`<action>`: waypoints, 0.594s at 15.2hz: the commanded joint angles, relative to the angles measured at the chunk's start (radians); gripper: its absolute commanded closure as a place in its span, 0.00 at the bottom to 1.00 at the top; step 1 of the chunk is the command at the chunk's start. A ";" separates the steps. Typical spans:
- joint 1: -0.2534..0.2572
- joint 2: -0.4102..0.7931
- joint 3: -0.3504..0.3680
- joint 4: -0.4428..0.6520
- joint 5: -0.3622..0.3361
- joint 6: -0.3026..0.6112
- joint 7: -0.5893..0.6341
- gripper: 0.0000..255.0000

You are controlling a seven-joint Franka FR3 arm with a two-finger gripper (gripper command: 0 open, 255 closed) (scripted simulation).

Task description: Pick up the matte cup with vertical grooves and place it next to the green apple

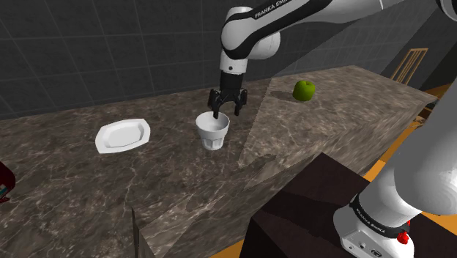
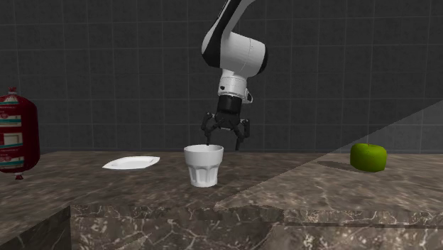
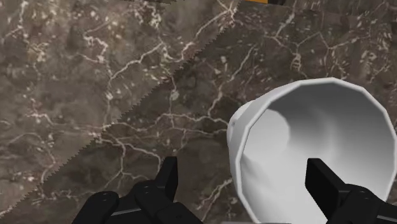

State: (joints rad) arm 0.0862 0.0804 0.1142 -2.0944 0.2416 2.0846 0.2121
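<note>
1. The cup [image 1: 213, 133] is white with upright facets. It stands upright on the dark marble counter [image 1: 307, 139], its mouth open upward.
2. The gripper [image 1: 228, 110] hangs straight down over the cup's rim with its fingers apart, clamped on nothing.
3. In the wrist view, one finger [image 3: 324, 184] sits over the cup's [image 3: 312, 127] opening. The other finger is outside the wall, over bare counter [image 3: 95, 83], so the rim lies between them. I cannot tell whether either finger touches the cup.
4. In the second exterior view, the fingertips of the gripper [image 2: 222, 142] are at about rim height of the cup [image 2: 204, 167].
5. The green apple [image 1: 305, 90] rests on the counter well apart from the cup, toward the shoulder view's right.
6. A white plate [image 1: 122, 135] lies flat on the cup's other side, toward the shoulder view's left.
7. A red container [image 2: 14, 131] stands at the second exterior view's far left, beyond the plate [image 2: 130, 162].
8. A dark tiled wall [image 2: 106, 64] rises behind the counter.
</note>
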 commanded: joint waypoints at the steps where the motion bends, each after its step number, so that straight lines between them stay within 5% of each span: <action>1: 0.003 0.011 0.002 -0.014 0.003 0.026 -0.002 0.00; 9: 0.008 0.032 0.007 -0.039 0.008 0.072 -0.004 0.00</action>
State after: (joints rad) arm 0.0941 0.1120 0.1211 -2.1328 0.2493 2.1563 0.2082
